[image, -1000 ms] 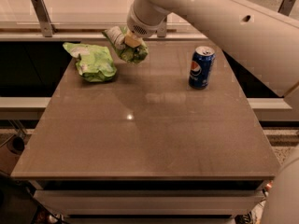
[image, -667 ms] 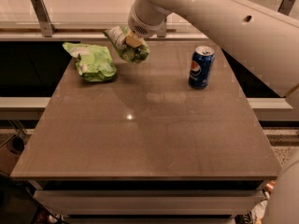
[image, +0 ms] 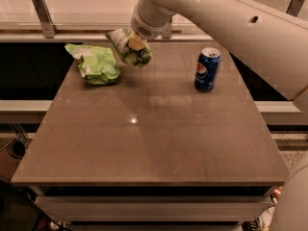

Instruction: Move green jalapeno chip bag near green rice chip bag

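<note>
The green jalapeno chip bag point(image: 131, 48) is darker olive-green with a white panel at its upper left end. It is in the air above the table's far part, left of centre. My gripper point(image: 134, 44) is right at it, coming down from my white arm above. The green rice chip bag point(image: 95, 64) is bright light-green and wrinkly. It lies on the table just left of the jalapeno bag, a small gap apart.
A blue Pepsi can point(image: 207, 69) stands upright at the far right of the brown table point(image: 154, 129). A metal rail with posts point(image: 42, 14) runs behind the table. My white arm point(image: 226, 23) spans the upper right.
</note>
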Tool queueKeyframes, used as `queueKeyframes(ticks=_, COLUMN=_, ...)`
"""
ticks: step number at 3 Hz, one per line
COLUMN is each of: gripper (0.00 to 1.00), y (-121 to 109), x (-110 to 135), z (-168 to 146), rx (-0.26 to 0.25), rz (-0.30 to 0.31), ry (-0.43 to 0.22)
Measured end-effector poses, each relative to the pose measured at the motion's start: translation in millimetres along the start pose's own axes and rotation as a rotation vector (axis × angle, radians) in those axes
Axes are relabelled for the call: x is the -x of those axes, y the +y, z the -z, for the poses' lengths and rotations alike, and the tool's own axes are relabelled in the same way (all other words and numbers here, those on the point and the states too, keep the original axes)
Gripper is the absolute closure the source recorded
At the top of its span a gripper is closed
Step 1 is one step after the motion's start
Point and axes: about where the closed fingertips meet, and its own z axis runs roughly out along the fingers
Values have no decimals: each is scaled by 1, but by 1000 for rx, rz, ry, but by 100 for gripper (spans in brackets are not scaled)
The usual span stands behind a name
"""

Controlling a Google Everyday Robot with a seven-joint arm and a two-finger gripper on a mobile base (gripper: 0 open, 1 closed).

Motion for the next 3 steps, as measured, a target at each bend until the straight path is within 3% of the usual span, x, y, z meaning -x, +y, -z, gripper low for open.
queueKeyframes(ticks=1, gripper=13, y=1, x=0, z=-1, rx=2, rz=1, ry=1)
queueKeyframes(ticks=2, gripper=0, y=2, x=0, z=-2, rx=4, rz=2, ry=1)
queueKeyframes(ticks=3, gripper=0, y=2, x=0, z=-2, rx=4, rz=2, ry=1)
